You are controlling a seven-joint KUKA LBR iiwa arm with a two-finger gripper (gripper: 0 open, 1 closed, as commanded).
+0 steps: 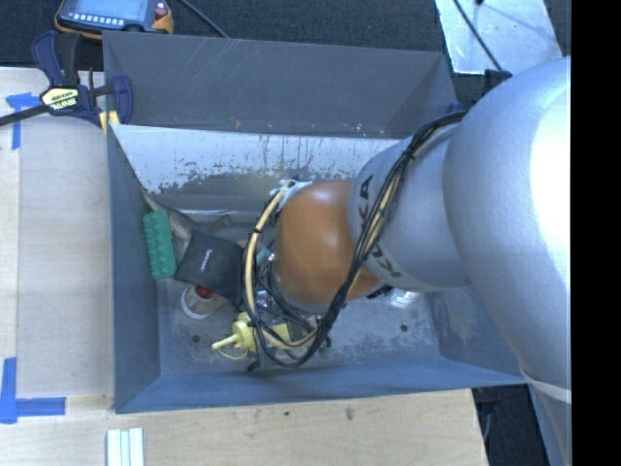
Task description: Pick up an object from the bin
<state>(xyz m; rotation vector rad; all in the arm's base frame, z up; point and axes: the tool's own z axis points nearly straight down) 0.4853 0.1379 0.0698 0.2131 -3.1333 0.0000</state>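
My gripper is low in the bin's middle; its dark body shows under the arm's orange cover and cables. A small yellow thing lies just left of it, by the bin's front wall. A black flat box lies tilted to the gripper's upper left. Below that box is a small clear round thing with a red spot. A green ridged block stands along the left wall. What lies straight under the gripper is hidden.
The arm and its orange cover hide the bin's middle and right. A pale shiny scrap peeks out on the floor right of the cover. Bare floor shows along the front wall.
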